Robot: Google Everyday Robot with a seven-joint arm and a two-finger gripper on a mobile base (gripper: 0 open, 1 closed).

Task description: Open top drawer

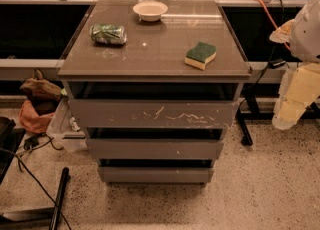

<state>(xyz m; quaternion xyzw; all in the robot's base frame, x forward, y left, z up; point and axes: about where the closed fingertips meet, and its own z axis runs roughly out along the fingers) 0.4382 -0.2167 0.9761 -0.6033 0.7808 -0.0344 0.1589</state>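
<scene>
Fingers are open | gripper (295, 99) hangs right of scratched top drawer (152, 114) | can (108, 33) label unreadable | speckled floor (270, 189)

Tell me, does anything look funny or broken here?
The top drawer has white scratch marks across its front, from the middle to the right. A green can lies tipped on its side on the cabinet top, near the left edge. The robot's pincer hangs off to the cabinet's right, touching nothing.

Cabinet top (160, 49) — white bowl (150, 10) at back, crushed green can (108, 33) left, green-yellow sponge (201, 55) right; bags (36, 105) on floor, left.
</scene>
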